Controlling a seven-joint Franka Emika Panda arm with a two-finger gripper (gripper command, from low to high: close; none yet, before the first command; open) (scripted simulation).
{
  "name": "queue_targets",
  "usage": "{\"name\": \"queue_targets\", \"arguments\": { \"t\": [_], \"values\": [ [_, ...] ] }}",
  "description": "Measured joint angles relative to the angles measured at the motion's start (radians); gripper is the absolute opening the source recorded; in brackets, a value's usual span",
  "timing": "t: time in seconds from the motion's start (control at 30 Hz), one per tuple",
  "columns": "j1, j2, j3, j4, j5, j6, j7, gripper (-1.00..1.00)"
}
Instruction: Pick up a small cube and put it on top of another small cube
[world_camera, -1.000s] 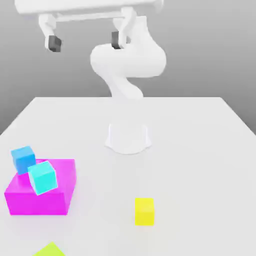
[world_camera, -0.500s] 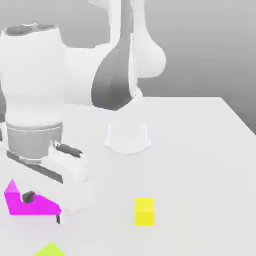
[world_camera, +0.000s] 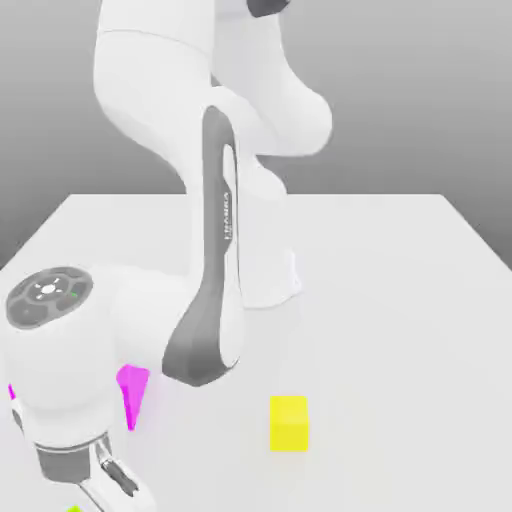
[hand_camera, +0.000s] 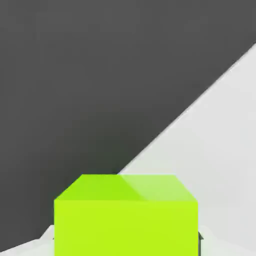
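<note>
Gripping the small lime-green plain cube (hand_camera: 125, 215): it sits close in the hand view, flat-faced and matte, top face brighter toward one side, jaws closed against its flanks. In the exterior view a sliver of that cube (world_camera: 72, 509) shows at the worktop's near edge, toward the exterior view's left corner, under the white arm's wrist; the two-finger gripper (world_camera: 115, 490) points down there. One lime-green cube counted. One pure yellow plain cube (world_camera: 289, 422) rests further back on the white worktop (world_camera: 400, 300), well apart toward the exterior view's right. One magenta block (world_camera: 132, 393) is mostly hidden behind the arm, only a corner visible. Arm base stands furthest back, mid-worktop.
</note>
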Motion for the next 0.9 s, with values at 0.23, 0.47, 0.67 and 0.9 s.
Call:
{"name": "queue_targets", "arguments": {
  "t": [0.23,0.47,0.67,0.9],
  "values": [
    [0.000,-0.230,-0.040,-0.087,-0.028,-0.143,0.025,-1.00],
    [-0.051,-0.484,-0.103,-0.248,-0.077,-0.235,0.074,-1.00],
    [-0.110,-0.705,-0.128,-0.386,-0.130,-0.315,0.125,-1.00],
    [-0.139,-0.688,-0.145,-0.497,-0.131,-0.187,0.130,-1.00]
  ]
}}
